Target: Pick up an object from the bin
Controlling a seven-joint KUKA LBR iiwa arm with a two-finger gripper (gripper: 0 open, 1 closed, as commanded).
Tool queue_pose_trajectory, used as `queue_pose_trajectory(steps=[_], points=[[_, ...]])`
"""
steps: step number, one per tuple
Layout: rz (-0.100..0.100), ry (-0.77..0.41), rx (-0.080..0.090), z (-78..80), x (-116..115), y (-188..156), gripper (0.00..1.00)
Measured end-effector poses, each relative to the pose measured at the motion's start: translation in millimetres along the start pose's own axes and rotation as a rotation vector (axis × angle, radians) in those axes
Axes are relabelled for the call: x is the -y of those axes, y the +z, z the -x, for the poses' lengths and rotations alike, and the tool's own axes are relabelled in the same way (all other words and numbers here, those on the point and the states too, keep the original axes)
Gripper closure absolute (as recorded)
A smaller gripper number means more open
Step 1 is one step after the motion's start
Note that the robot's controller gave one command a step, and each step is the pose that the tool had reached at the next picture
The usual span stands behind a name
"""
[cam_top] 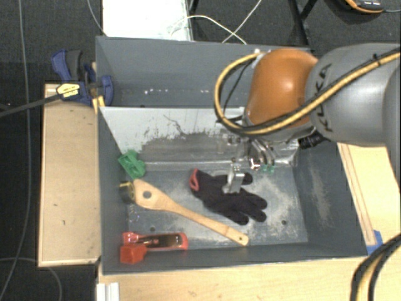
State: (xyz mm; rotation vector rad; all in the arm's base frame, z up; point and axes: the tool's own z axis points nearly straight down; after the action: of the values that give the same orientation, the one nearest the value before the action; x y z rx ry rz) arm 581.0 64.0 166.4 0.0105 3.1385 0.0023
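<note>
My jaws hang just over the black glove [241, 207] in the middle of the frame. I cannot tell if they are spread or pinching. The glove looks soft, floppy and light, so I would grab a thick fold. Just left lies a hard, smooth wooden spoon [188, 213].

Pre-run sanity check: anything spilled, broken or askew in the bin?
Nothing stands out. The black glove lies crumpled mid-bin under the gripper. The wooden spoon, green piece and red tool lie loose and look intact. Only whitish scuffs mark the bin floor.
</note>
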Motion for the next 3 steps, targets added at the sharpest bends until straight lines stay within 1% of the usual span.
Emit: queue_pose_trajectory(steps=[1, 2, 3], points=[[0.000, 0.000, 0.000, 0.0, 0, 0, 0.00], [-0.001, -0.023, -0.011, -19.6, 1, -25, 0.00], [0.000, -0.136, -0.002, -15.0, -10, 24, 0.00]])
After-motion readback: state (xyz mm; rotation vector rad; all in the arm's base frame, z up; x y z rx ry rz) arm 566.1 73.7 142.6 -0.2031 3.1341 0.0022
